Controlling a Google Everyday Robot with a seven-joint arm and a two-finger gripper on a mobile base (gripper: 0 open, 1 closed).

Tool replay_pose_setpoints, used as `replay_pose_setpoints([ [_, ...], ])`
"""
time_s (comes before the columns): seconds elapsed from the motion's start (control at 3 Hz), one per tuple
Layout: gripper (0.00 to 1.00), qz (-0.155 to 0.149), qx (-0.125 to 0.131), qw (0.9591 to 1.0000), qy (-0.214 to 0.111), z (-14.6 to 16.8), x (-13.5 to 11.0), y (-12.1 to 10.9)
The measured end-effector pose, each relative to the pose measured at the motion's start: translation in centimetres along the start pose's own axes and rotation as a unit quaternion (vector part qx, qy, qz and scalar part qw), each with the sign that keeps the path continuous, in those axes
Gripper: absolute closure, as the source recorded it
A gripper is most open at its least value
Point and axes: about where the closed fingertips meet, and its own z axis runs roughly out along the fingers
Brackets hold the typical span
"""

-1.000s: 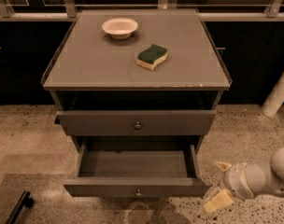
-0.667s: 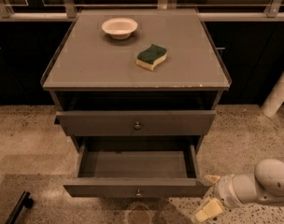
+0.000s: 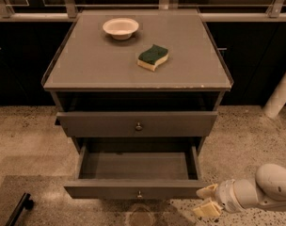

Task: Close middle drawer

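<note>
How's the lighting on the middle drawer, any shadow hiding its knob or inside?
Camera view: dim, warm light; the middle drawer is shaded inside yet its floor shows, and the knob glints faintly. Camera view: the gripper, low right by the drawer's front corner, is well lit, jaws apart.

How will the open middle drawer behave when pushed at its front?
The middle drawer looks empty, so it is probably light and should slide easily. The gripper sits by its right corner; an off-centre push there might skew this wide drawer. Its flat front looks stiff.
</note>
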Motion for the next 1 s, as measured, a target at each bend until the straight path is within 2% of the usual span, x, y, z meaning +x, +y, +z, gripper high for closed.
replay_pose_setpoints([
  [0.33,0.66,0.000,0.000,1.0000,0.000,0.0,0.0,0.0],
  [0.67,0.89,-0.007,-0.006,1.0000,0.002,2.2,0.5,-1.0],
  [1.0,1.00,-0.020,-0.010,0.9997,0.003,5.1,0.4,-2.4],
])
